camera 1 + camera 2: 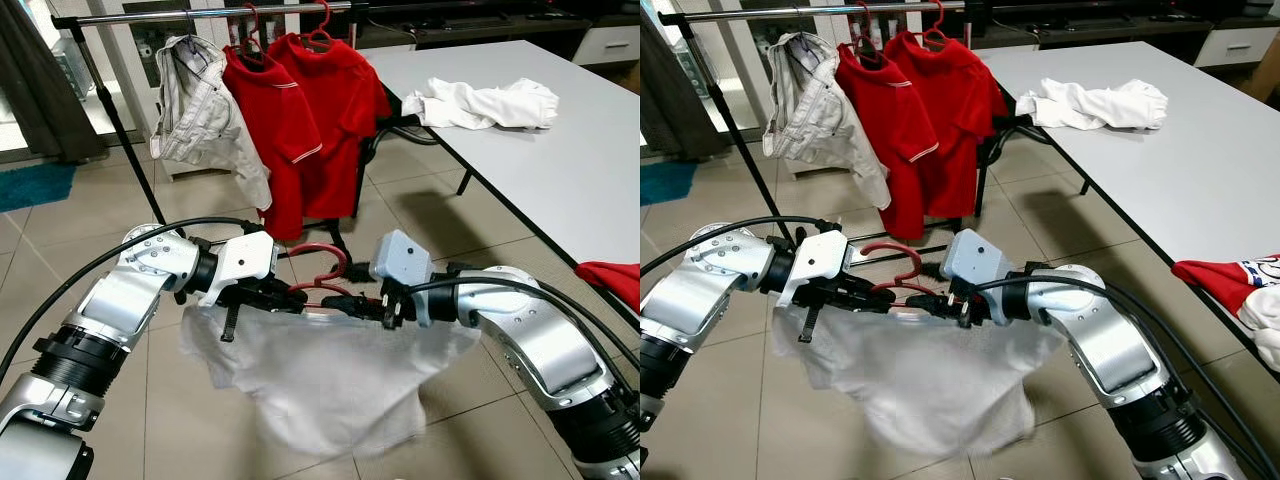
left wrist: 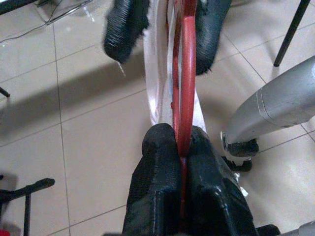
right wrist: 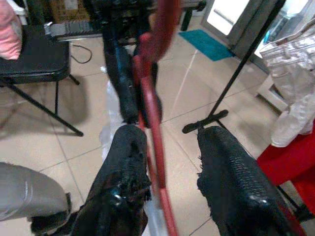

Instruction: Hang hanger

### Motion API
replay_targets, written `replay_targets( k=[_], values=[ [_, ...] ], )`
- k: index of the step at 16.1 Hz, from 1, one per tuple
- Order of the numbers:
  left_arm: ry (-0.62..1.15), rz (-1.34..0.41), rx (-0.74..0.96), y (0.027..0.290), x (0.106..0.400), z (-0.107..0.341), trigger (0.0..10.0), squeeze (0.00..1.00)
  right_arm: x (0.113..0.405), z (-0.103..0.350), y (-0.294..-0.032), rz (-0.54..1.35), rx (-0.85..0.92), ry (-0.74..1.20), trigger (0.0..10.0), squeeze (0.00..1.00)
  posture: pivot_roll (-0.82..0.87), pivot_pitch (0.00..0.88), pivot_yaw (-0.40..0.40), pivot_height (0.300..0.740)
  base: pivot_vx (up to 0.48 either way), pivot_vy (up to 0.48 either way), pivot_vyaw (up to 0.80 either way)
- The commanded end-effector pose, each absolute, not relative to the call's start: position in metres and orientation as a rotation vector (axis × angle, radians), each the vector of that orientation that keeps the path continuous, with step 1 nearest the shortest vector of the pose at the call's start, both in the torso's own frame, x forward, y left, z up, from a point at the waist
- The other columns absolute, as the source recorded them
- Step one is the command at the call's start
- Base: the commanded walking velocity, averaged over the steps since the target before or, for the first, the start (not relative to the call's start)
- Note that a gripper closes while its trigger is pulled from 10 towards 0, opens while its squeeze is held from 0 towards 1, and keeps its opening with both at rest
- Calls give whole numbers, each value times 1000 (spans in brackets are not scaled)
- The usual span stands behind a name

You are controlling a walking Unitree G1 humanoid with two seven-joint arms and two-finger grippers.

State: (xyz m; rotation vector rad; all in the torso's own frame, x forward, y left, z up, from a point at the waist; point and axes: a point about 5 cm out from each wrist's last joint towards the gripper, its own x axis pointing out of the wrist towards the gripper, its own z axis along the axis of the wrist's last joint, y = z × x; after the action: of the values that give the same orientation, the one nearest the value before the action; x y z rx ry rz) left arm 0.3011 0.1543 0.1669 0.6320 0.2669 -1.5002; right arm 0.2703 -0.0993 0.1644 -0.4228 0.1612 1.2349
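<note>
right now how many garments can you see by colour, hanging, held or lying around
red polo shirts on the rack: 2
beige garment on the rack: 1
white garment on the red hanger held by the left gripper: 1
white garment on the table: 1
red garment at the table's near edge: 1
total: 6

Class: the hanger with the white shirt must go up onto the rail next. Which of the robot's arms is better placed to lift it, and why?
Probably the left. The left gripper is shut on the red hanger, while the right gripper's fingers stand open around it. The rail lies up and to the robot's left.
</note>
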Motion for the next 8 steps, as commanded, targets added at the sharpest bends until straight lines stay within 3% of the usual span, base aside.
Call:
replay_targets(
  k=[1, 8],
  values=[
    [211, -1491, 629, 155, 303, 180, 0, 0, 269, 163, -99, 1250, -409, 185, 0, 0, -112, 0, 40, 740, 0, 0, 0],
    [199, -1472, 619, 156, 307, 184, 0, 0, 266, 162, -99, 1302, -363, 225, 0, 0, -127, 0, 47, 740, 0, 0, 0]
  ],
)
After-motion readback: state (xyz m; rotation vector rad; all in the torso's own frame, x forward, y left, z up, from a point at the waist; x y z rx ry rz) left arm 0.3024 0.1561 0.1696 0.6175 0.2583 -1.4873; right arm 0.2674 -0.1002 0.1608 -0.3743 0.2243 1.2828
